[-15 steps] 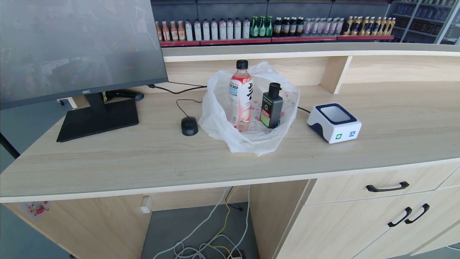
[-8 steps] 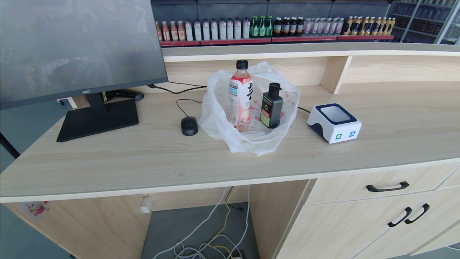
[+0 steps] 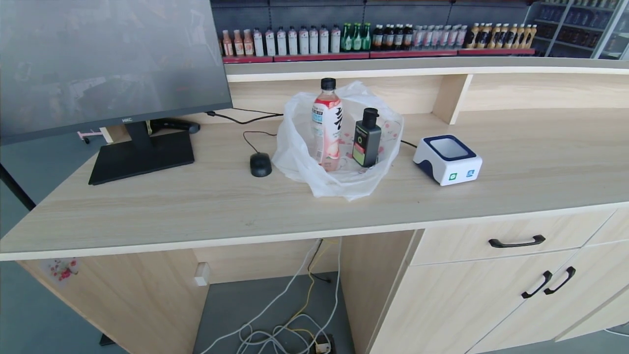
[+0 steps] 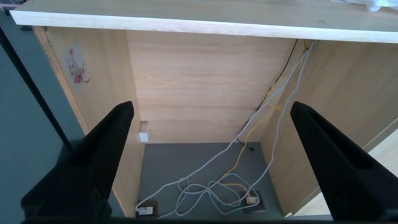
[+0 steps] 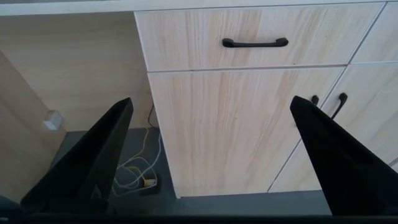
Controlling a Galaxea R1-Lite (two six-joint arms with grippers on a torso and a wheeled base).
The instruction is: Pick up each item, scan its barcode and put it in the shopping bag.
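A pink-labelled drink bottle (image 3: 326, 125) and a dark flat pump bottle (image 3: 366, 141) are stood upright in the crinkled white plastic shopping bag (image 3: 339, 183) (open-topped), flanked by a black mouse (image 3: 260, 164) and a white-and-navy box scanner (image 3: 446, 161); fingers are held spread on the left gripper (image 4: 211, 109) and right gripper (image 5: 211, 102)

Light wooden surface (image 3: 196, 206) bearing, left to right: monitor stand (image 3: 142, 157), black mouse (image 3: 260, 164), white shopping bag (image 3: 294, 152), blue-and-white scanner (image 3: 446, 160).
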